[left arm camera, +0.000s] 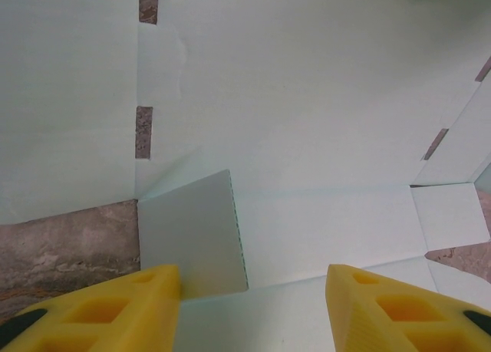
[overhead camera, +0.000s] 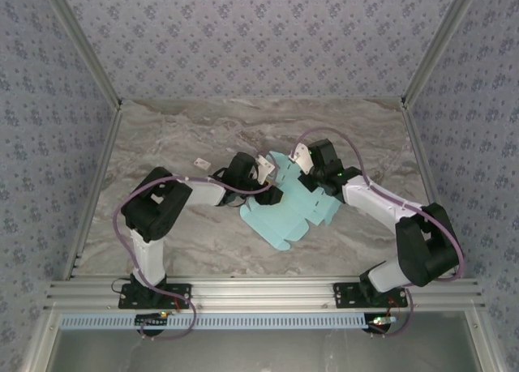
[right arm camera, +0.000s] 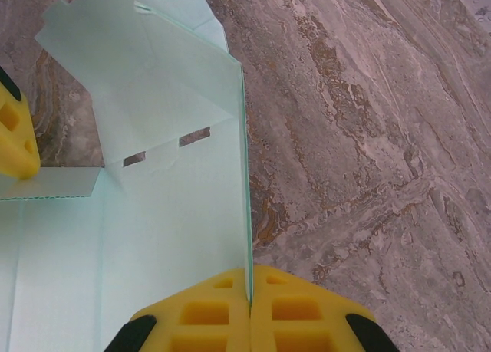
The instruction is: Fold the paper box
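Top external view: a light blue die-cut sheet of thin cardboard, the paper box [overhead camera: 285, 214], not yet formed into a box, lies near the middle of the grey veined marble tabletop [overhead camera: 178, 137], a little toward its near edge; the left gripper [overhead camera: 261, 177] and the right gripper [overhead camera: 306, 171] are set over the tabletop's middle, one at each side of the sheet's far end; a tiny white tag [overhead camera: 201, 162] lies on the tabletop left of its middle, apart from the sheet.

In the right wrist view the yellow fingers [right arm camera: 207, 314] are pressed together on the thin edge of a cardboard panel, which runs straight into the seam between them; the panel is judged to be pinched so that it can be swung up along its crease.

In the left wrist view the two yellow fingers [left arm camera: 115, 310] stand apart with flat cardboard passing between them and nothing clamped; they are judged to be placed there to hold the base down on the tabletop, though contact cannot be confirmed; a small square flap [left arm camera: 192, 229] is raised just beside one finger.

The sheet is pale and matte, scored with straight creases, notched into corner flaps, and cut with narrow slits [left arm camera: 143, 132] through which the marble shows.
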Robot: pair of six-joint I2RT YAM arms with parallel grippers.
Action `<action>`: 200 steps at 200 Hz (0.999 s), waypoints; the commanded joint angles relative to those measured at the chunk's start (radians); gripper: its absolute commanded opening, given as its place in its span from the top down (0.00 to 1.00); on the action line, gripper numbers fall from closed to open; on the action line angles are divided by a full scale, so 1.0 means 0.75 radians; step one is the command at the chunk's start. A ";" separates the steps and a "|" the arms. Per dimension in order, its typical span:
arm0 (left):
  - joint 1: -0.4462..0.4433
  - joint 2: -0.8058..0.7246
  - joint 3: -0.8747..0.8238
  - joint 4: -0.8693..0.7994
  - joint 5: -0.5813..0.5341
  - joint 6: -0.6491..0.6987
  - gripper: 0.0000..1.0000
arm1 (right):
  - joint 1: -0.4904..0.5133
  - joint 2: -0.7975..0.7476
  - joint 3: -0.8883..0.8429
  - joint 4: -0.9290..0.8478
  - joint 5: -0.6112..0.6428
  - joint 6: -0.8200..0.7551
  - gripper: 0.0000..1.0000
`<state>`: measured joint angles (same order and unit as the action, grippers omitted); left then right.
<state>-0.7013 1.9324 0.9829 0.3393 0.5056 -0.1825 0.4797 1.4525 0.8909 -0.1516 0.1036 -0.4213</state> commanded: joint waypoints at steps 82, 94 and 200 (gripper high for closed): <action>0.122 -0.294 -0.016 -0.087 0.063 0.036 0.45 | -0.019 -0.106 -0.002 -0.030 -0.230 0.024 1.00; 0.150 -0.300 -0.004 -0.100 0.051 0.043 0.45 | -0.020 -0.107 0.004 -0.040 -0.251 0.028 1.00; 0.198 -0.168 0.202 -0.113 0.204 0.006 0.45 | -0.016 -0.085 0.020 -0.048 -0.292 0.043 1.00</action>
<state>-0.5400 1.7905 1.0920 0.2565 0.5915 -0.1761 0.4690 1.3903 0.8883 -0.1699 -0.0982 -0.4068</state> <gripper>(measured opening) 0.556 0.068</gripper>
